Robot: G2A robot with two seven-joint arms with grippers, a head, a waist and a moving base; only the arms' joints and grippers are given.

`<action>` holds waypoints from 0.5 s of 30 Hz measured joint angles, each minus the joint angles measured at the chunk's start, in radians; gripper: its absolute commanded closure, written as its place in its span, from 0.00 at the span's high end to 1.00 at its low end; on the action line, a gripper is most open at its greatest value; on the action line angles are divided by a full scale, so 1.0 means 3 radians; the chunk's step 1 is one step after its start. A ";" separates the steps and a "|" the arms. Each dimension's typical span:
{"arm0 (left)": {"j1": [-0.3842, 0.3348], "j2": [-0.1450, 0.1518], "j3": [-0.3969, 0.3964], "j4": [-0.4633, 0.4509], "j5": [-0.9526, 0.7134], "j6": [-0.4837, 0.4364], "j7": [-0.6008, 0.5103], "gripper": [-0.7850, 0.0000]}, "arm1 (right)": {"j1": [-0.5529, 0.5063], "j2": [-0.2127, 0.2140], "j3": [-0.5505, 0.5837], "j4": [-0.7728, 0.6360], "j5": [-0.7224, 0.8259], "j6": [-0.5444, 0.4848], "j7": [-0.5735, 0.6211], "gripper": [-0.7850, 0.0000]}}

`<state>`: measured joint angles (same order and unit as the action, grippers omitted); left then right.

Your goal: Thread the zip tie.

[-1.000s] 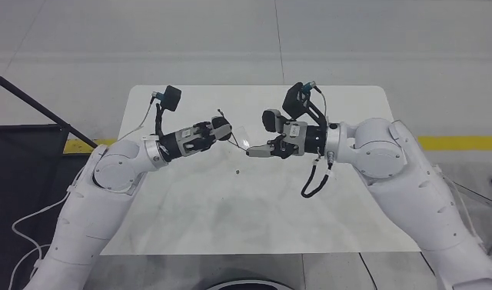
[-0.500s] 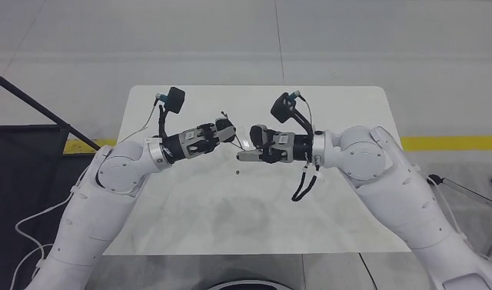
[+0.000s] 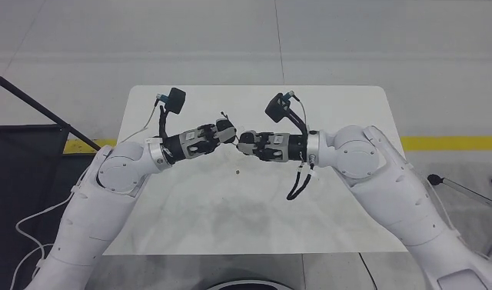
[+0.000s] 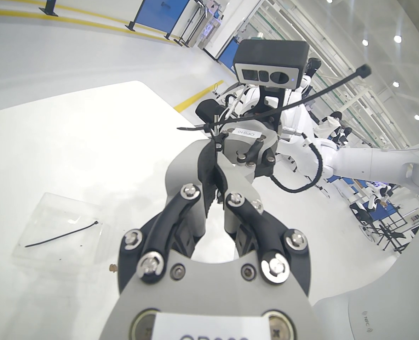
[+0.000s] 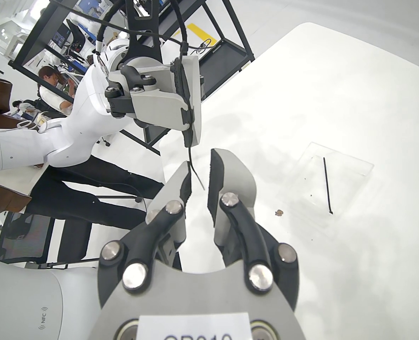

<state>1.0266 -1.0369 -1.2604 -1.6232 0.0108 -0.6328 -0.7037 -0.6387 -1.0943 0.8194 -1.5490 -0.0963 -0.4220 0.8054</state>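
A black zip tie (image 4: 301, 98) is clamped in my left gripper (image 4: 214, 146), which is shut on it near the head end; the head sticks out into the air. Both grippers meet above the middle of the white table (image 3: 346, 213), with the left gripper (image 3: 228, 128) nearly touching the right gripper (image 3: 243, 142). In the right wrist view the tie's thin tail (image 5: 194, 173) hangs from the left gripper (image 5: 186, 107) into the gap of my right gripper (image 5: 200, 175). That gripper is open, and its fingers (image 5: 220, 175) stand on either side of the tail without pinching it.
A second black zip tie (image 5: 327, 185) lies on a clear plastic sheet (image 5: 351, 164) on the table. The same tie (image 4: 61, 235) rests flat below the left gripper. A small brown speck (image 5: 278, 213) sits beside the sheet.
My right gripper has moved left toward the left gripper until its fingers reached the tie's tail. The left arm has stayed almost still.
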 measured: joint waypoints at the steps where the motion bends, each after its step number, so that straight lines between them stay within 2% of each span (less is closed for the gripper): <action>1: 0.0000 0.0001 0.0000 0.0002 -0.0002 0.0000 -0.0002 0.00 | -0.0003 -0.0002 0.0002 0.0000 -0.0001 0.0001 -0.0002 0.00; 6: 0.0003 0.0003 -0.0002 0.0007 -0.0013 0.0000 -0.0001 0.00 | -0.0009 -0.0017 0.0011 0.0009 0.0004 -0.0009 0.0013 0.00; 7: 0.0004 0.0003 -0.0002 0.0009 -0.0017 0.0000 0.0001 0.08 | -0.0009 -0.0019 0.0013 0.0011 0.0004 -0.0012 0.0014 0.00; 8: 0.0005 0.0003 -0.0001 0.0010 -0.0021 0.0000 0.0001 0.36 | -0.0010 -0.0021 0.0015 0.0014 0.0005 -0.0015 0.0015 0.00; 9: 0.0007 0.0003 0.0002 0.0013 -0.0037 0.0004 0.0000 0.73 | -0.0011 -0.0024 0.0020 0.0018 0.0004 -0.0019 0.0012 0.00; 10: 0.0010 0.0003 0.0004 0.0017 -0.0058 0.0011 -0.0004 0.93 | -0.0013 -0.0026 0.0027 0.0021 0.0000 -0.0023 -0.0001 0.00; 11: 0.0010 0.0004 0.0005 0.0021 -0.0082 0.0020 -0.0013 1.00 | -0.0017 -0.0028 0.0037 0.0024 -0.0006 -0.0027 -0.0020 0.00; 15: 0.0007 0.0010 -0.0011 0.0038 -0.0148 0.0027 -0.0067 1.00 | -0.0049 -0.0026 0.0099 0.0030 -0.0033 -0.0036 -0.0084 0.00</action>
<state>1.0288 -1.0338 -1.2636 -1.6120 -0.0334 -0.6246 -0.7238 -0.6534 -1.1021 0.8490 -1.5400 -0.1061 -0.4328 0.7801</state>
